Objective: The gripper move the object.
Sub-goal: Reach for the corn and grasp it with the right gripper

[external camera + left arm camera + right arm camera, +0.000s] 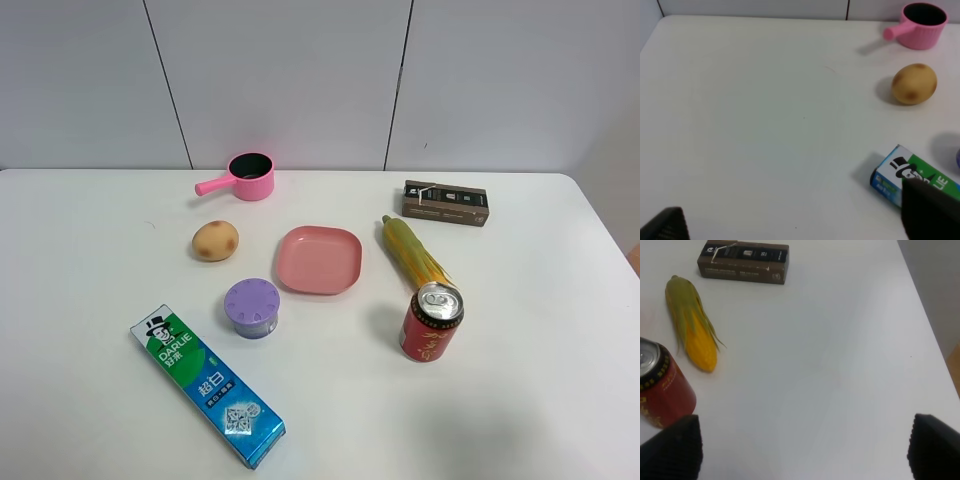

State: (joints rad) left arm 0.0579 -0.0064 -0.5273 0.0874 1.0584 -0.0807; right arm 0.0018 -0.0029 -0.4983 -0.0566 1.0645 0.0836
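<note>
The toy corn cob [415, 255] lies on the white table between the pink plate [318, 260] and a brown box [445, 203], its thick end behind a red soda can [431, 322]. It also shows in the right wrist view [692, 330], yellow kernels with green husk. My right gripper [802, 447] is open and empty, hovering to the right of the corn and can, well apart from them. My left gripper [797, 220] is open and empty over bare table at the left. Neither arm shows in the exterior view.
A brown potato [215, 240], a pink saucepan [248, 177], a purple lidded cup [251, 306] and a toothpaste box [207, 384] lie on the left half. The table's right edge [610, 235] is near the box.
</note>
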